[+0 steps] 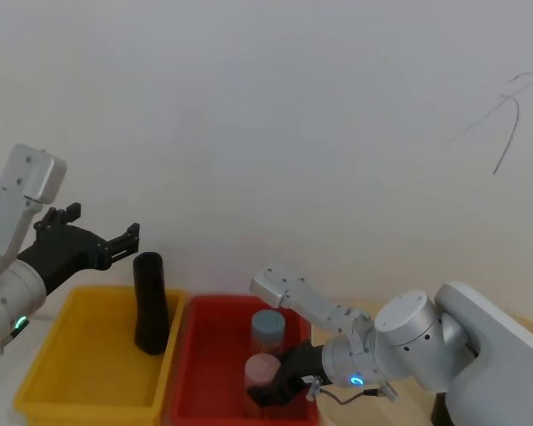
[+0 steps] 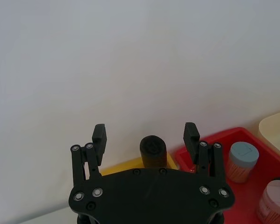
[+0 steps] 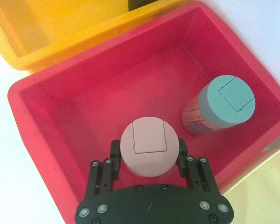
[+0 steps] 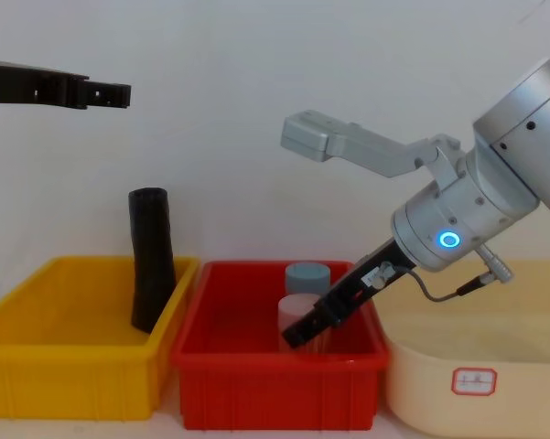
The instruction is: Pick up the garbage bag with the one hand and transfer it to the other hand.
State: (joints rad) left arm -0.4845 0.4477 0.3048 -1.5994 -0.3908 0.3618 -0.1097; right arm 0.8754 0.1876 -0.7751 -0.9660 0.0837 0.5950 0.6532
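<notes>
Here the left hand [image 2: 145, 133], on the arm with the green-lit ring, hangs high in the air with its two fingers [image 2: 99, 135] spread wide and nothing between them, released. In the head view it sits at about 10 o'clock from the garbage bag [image 1: 149, 302], well apart from it, fingertips pointing toward 3 o'clock. The garbage bag is a long black roll standing on end in the yellow bin [image 1: 89, 404], tilted a little and leaning against the bin wall that adjoins the red bin [image 1: 182, 373]; I cannot tell whether it carries a label band. In the left wrist view its round top shows between and beyond the open fingers. The red bin sits just beside the yellow one, at its 3 o'clock, and holds two upright jars: a blue-lidded jar [image 1: 268, 324] toward 12 o'clock and a pink-lidded jar [image 1: 262, 368] in front of it at 6 o'clock. The right hand [image 3: 148, 151], on the arm with the blue-lit ring, reaches down at a slant into the red bin from 3 o'clock, its fingers set against opposite sides of the pink-lidded jar, grasping it. A cream bin [image 4: 476, 393] stands at 3 o'clock of the red bin, under the right arm.
</notes>
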